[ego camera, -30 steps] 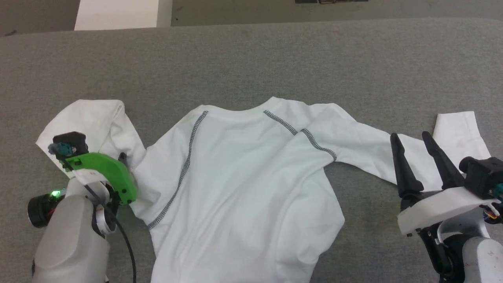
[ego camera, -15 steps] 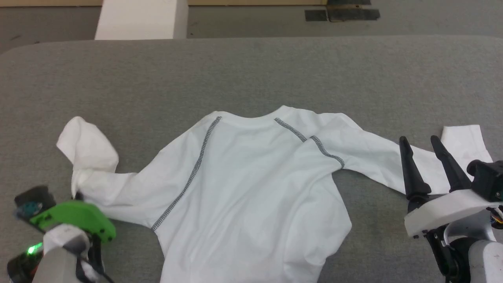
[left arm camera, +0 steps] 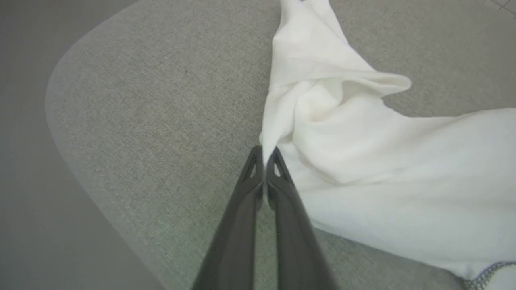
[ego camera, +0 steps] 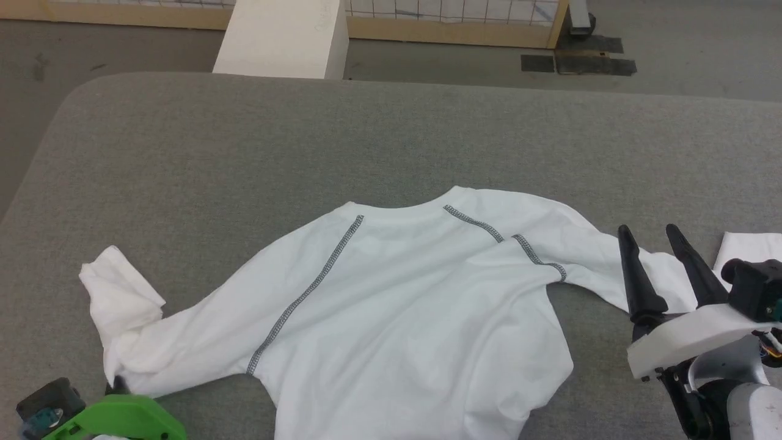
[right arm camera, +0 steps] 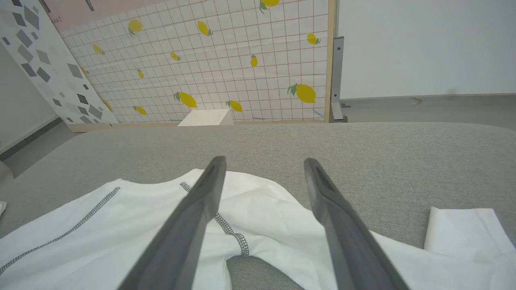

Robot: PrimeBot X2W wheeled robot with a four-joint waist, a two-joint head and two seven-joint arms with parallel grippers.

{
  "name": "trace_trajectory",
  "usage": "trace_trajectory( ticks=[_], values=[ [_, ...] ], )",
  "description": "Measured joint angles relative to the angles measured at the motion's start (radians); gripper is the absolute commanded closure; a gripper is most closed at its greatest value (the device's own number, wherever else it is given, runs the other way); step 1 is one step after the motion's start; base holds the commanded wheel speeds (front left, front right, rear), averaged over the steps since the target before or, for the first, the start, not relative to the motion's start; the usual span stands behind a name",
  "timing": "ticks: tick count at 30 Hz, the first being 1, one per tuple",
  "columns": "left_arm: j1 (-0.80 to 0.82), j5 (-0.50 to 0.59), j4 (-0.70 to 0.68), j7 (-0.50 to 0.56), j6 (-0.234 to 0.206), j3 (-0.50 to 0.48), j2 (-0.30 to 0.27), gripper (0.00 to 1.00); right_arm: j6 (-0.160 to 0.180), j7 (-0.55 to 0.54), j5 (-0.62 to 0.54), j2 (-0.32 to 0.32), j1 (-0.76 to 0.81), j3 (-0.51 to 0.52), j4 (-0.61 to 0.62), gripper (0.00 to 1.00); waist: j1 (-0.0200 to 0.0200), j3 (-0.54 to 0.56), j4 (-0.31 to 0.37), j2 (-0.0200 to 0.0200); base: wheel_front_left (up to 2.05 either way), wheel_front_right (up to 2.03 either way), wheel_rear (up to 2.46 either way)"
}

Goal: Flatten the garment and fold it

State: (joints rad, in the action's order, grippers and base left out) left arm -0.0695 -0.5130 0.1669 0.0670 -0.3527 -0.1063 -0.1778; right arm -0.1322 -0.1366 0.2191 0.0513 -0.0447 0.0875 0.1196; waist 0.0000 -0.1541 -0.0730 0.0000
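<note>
The garment (ego camera: pixel 403 305), a white shirt with grey zigzag seams, lies spread on the grey table (ego camera: pixel 391 134). Its left sleeve (ego camera: pixel 183 342) stretches toward the lower left, and the cuff end (ego camera: pixel 119 293) is bunched and folded back. My left gripper (left arm camera: pixel 266 151) is shut on the edge of that sleeve (left arm camera: pixel 363 141); in the head view it sits at the bottom left corner (ego camera: pixel 116 388) under a green housing. My right gripper (ego camera: pixel 660 235) is open, its fingers (right arm camera: pixel 201 201) over the right sleeve (right arm camera: pixel 274 217) near the shoulder seam. The right cuff (ego camera: pixel 748 247) lies folded beyond it.
A rigid white box (ego camera: pixel 281 40) stands on the floor past the table's far edge. The table's rounded left corner (left arm camera: pixel 60 100) is well away from my left gripper. A lemon-patterned grid panel (right arm camera: pixel 242 60) stands behind, and dark patches (ego camera: pixel 574 61) mark the floor.
My left gripper has pulled the left sleeve outward and toward the near left, drawing it out long. The head camera has tilted, showing more floor. The right gripper stays open.
</note>
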Motion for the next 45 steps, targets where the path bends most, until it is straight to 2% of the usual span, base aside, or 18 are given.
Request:
trace_trajectory(
  ticks=[5,9,15,18,21,32,39,40,41,42,45],
  values=[
    [0.007,0.003,-0.054,-0.074,0.078,0.037,-0.009,0.00,0.000,-0.007,0.000,0.000,0.007,0.003,0.001,0.00,0.0000,0.010,-0.002,0.0000,0.00,0.00,0.00],
    [0.044,0.063,-0.138,-0.080,0.122,0.105,-0.050,0.00,0.000,-0.009,0.000,0.000,0.008,0.008,0.005,0.00,0.0000,0.014,0.004,0.0000,0.00,0.00,0.00],
    [0.127,0.128,-0.183,0.054,0.185,0.214,-0.129,0.00,0.000,-0.012,0.000,0.000,0.009,0.006,0.012,0.00,0.0000,0.002,0.014,0.0000,0.00,0.00,0.00],
    [0.194,0.142,-0.137,0.132,0.235,0.263,-0.168,0.00,0.000,-0.012,0.000,0.000,0.008,-0.002,0.017,0.00,0.0000,-0.016,0.023,0.0000,0.00,0.00,0.00],
    [0.259,0.151,-0.073,0.187,0.268,0.290,-0.182,0.00,0.000,-0.012,0.000,0.000,0.005,-0.009,0.023,0.00,0.0000,-0.037,0.035,0.0000,0.00,0.00,0.00],
    [0.384,0.123,0.121,0.340,0.298,0.327,-0.185,0.00,0.000,-0.011,-0.001,0.000,-0.022,-0.017,0.024,0.00,0.0000,-0.109,0.104,0.0000,0.00,0.00,0.00],
    [0.430,0.091,0.151,0.413,0.309,0.325,-0.193,0.00,0.000,-0.003,-0.001,0.000,-0.033,-0.018,0.023,0.00,0.0000,-0.143,0.137,0.0000,0.00,0.00,0.00],
    [0.434,0.084,0.151,0.431,0.313,0.324,-0.197,0.47,0.000,-0.002,-0.001,0.000,-0.036,-0.018,0.022,0.00,0.0000,-0.146,0.140,0.0000,0.00,0.00,0.00],
    [0.440,0.075,0.151,0.458,0.318,0.324,-0.200,0.85,0.000,-0.002,-0.001,0.000,-0.037,-0.019,0.022,0.00,0.0000,-0.149,0.143,0.0000,0.00,0.00,0.00],
    [0.445,0.062,0.148,0.482,0.321,0.323,-0.205,1.00,0.000,0.001,-0.001,0.000,-0.037,-0.019,0.021,0.00,0.0000,-0.152,0.145,0.0000,0.00,0.00,0.00],
    [0.452,0.036,0.131,0.525,0.332,0.324,-0.205,1.00,0.000,0.002,-0.001,0.000,-0.039,-0.019,0.019,0.00,0.0000,-0.158,0.146,0.0001,0.00,0.00,0.00]
  ],
)
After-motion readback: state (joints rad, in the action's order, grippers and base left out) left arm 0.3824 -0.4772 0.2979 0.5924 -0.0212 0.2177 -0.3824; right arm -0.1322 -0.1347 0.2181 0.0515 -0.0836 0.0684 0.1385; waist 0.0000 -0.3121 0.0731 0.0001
